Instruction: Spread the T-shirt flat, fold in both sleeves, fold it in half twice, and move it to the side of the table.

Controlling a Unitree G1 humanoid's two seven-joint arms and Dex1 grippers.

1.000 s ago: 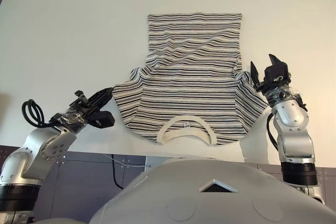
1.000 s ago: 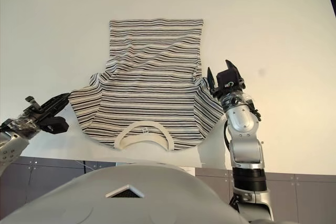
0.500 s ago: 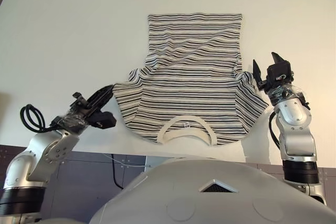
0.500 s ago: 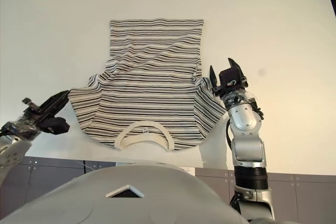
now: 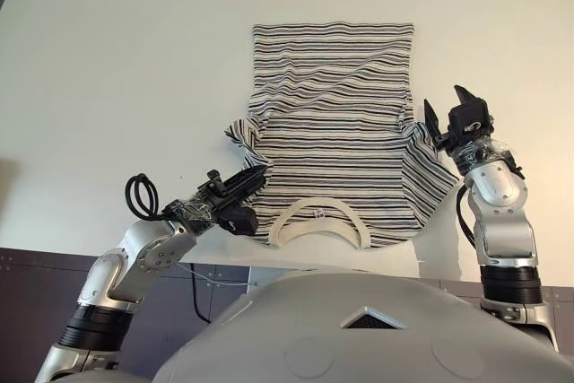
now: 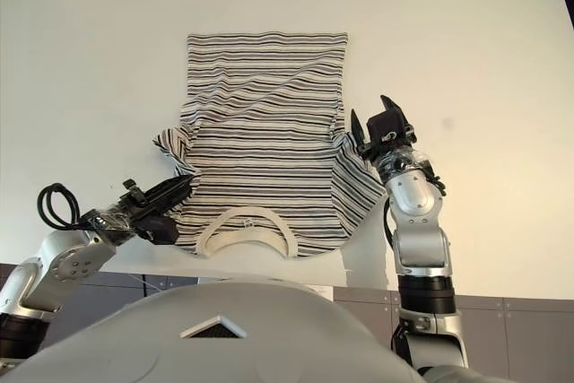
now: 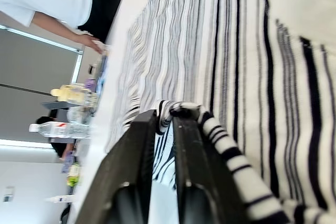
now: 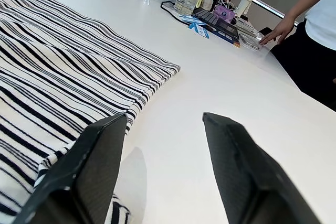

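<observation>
T-shirt [image 5: 332, 105]: cream-white ground with thin black and grey stripes running across the body and both sleeves
Collar [image 5: 285, 219]: plain cream band
Table [image 5: 117, 87]: plain white all over
Left end effector [image 5: 258, 171]: black fingers
Right end effector [image 5: 444, 100]: black fingers
Panels [image 5: 36, 284]: dark grey, below the table's near edge

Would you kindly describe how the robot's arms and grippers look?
Both arms are silver-grey with rounded joints and black bands. The left gripper and right gripper each have two black, tapered jaws. A black cable loops at the left wrist.
</observation>
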